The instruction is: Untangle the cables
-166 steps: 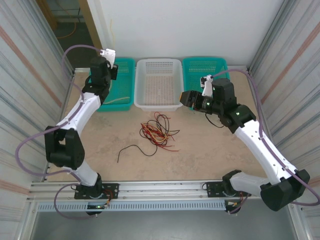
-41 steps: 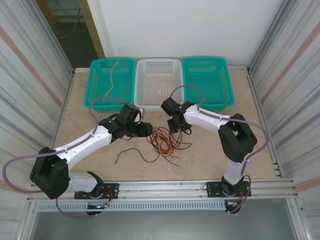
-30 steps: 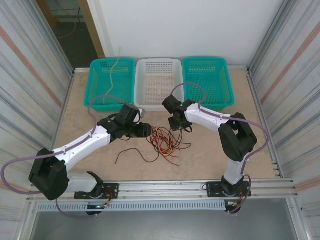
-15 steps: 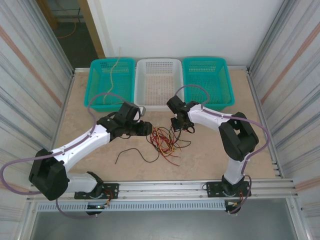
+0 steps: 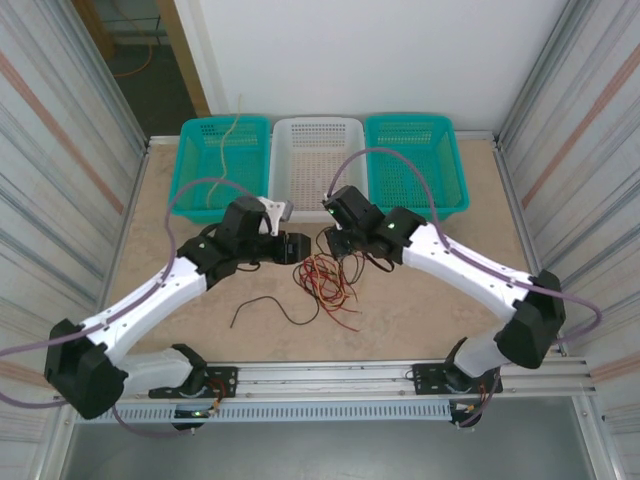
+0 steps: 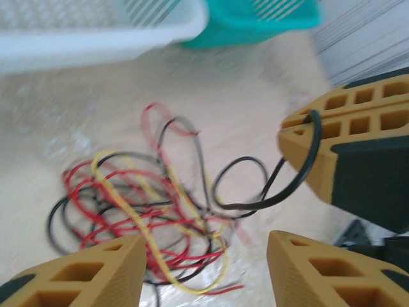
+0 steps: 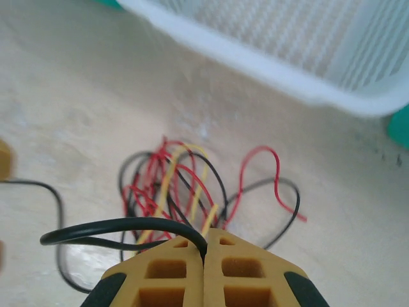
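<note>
The cables (image 5: 325, 282) lie as a loose tangle of red, black and pale yellow wires on the table between my two grippers. My right gripper (image 5: 336, 241) hangs just above the tangle's far edge. In the right wrist view it (image 7: 205, 242) is shut on a black cable (image 7: 115, 228) that loops out to the left, with the tangle (image 7: 182, 185) below. My left gripper (image 5: 292, 248) is left of the tangle. In its wrist view it (image 6: 204, 252) stands open over the wires (image 6: 144, 211), nothing between its fingers. The right gripper's fingers (image 6: 332, 150) hold the black cable (image 6: 291, 188) there.
Three baskets stand along the far wall: a teal one (image 5: 225, 121) with a pale cable (image 5: 228, 150) in it, a white one (image 5: 318, 122) and another teal one (image 5: 412, 118). A single black cable (image 5: 262, 300) lies apart, near left of the tangle.
My right gripper has shut on a black cable and lifted it a little. My left gripper has opened wider and moved in toward the tangle.
</note>
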You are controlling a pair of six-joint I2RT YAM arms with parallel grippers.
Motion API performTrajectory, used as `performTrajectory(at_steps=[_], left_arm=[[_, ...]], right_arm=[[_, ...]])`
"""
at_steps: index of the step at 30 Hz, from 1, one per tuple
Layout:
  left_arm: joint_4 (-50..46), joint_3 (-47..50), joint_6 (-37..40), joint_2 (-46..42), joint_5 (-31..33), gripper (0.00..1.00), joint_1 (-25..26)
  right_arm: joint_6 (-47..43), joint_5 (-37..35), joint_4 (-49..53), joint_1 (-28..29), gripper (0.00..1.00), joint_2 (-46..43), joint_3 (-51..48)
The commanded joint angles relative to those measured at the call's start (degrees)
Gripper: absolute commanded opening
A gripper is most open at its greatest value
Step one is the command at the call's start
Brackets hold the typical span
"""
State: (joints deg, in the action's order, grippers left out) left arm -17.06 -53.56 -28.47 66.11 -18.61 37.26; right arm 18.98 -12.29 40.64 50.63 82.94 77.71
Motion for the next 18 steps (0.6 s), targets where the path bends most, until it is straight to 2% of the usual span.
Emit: performTrajectory(at_steps=[1,7,12,15,18], left_arm=[[7.4,0.9,1.0,-3.6,-4.3,0.56,0.6],[10.0,-0.3,1.1,-4.3,-7.1,0.55,0.5],[9.1,-1.7,3.2,-4.0,-4.9,0.54,0.6],[8.4,-3.4,5.1,-3.8,-4.4,0.39,0.5],[7.8,-5.4,6.2,-4.5,-2.2,0.09,0.6]], right_arm=[[-1.7,-2.3,2.0,1.0,0.03,-3.2,3.2],[-1.8,-1.6,1.6,2.3,0.03,-3.4,6.8],[-2.0,0.9,0.6,2.9,0.04,-3.7,8.2],[-1.9,2.4,-0.1,3.1,0.05,-4.2,8.4],[-1.4,3.0,-0.9,3.1,0.07,-4.9,8.0]])
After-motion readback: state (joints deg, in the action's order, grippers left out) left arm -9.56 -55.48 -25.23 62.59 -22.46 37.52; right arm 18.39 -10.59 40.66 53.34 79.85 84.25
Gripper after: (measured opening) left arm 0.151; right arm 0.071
